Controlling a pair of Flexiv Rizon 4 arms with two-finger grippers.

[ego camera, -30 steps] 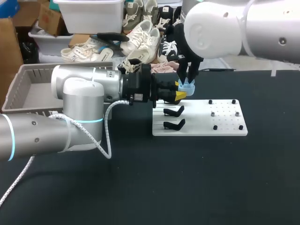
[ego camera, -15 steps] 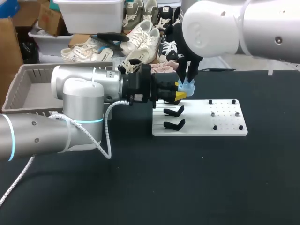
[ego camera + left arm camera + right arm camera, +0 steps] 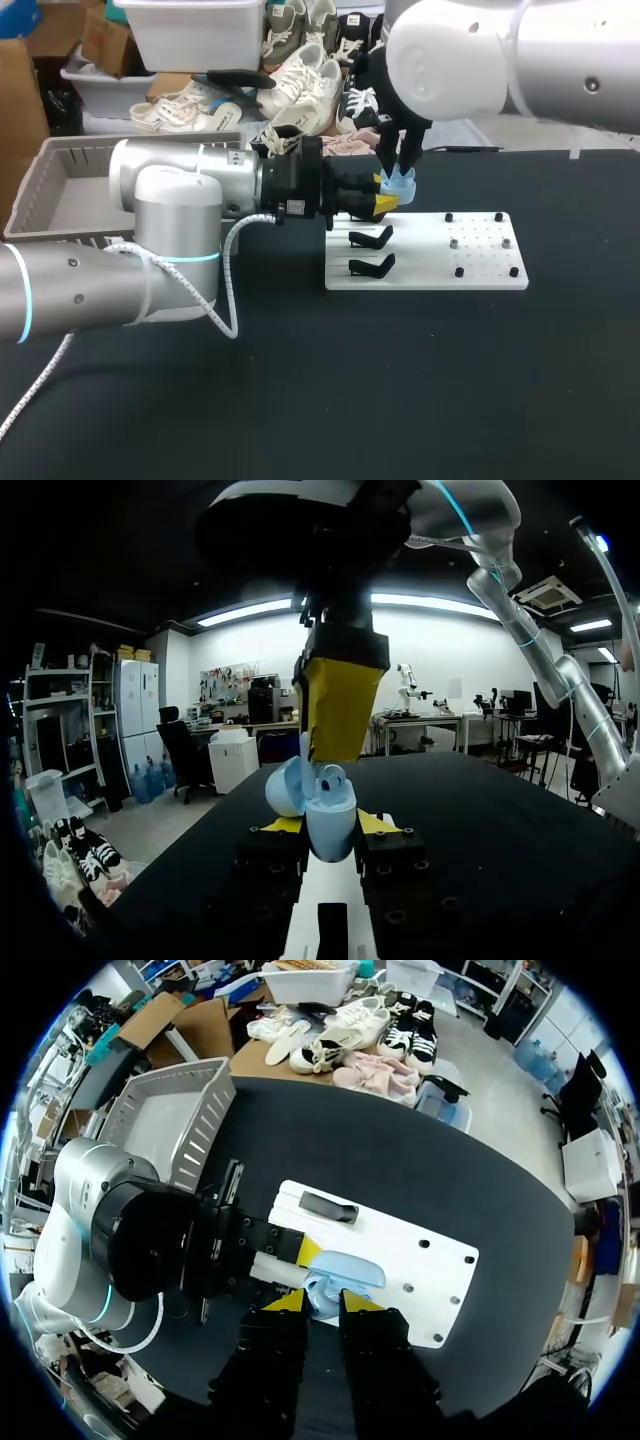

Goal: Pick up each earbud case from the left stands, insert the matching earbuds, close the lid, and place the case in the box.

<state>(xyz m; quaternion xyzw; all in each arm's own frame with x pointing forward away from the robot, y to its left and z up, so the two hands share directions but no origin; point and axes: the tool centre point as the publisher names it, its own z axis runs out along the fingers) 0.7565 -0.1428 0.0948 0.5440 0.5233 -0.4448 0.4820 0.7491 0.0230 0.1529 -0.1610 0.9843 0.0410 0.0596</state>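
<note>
**Open earbud case held above the stands**

Our left end effector is clamped on the light-blue earbud case, lid open, over the white stand board on the table. Our right end effector hangs directly above the case. It grips something there.

The lower half of the earbud case was visible between the fingers of the left pincer, and from above the right pincer covered only a small part of it (contents too small to tell).
</note>
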